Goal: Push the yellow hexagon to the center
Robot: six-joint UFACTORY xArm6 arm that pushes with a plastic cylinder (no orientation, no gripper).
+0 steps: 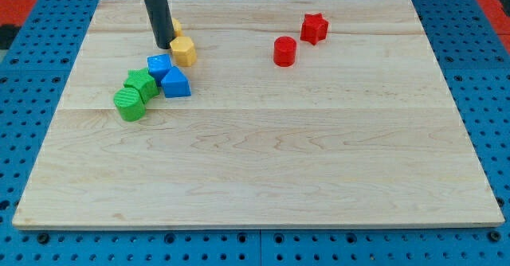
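The yellow hexagon (184, 51) lies on the wooden board at the upper left. My tip (163, 44) stands just to its left, touching or nearly touching it. A second yellow block (175, 28) peeks out behind the rod, mostly hidden, so its shape is unclear. The dark rod comes down from the view's top.
Below the hexagon sit a blue block (158, 64), a blue triangular block (176, 84), a green star-like block (141, 82) and a green cylinder (129, 104), clustered together. A red cylinder (284, 51) and a red star (314, 28) lie at the upper right. The board (263, 162) rests on blue pegboard.
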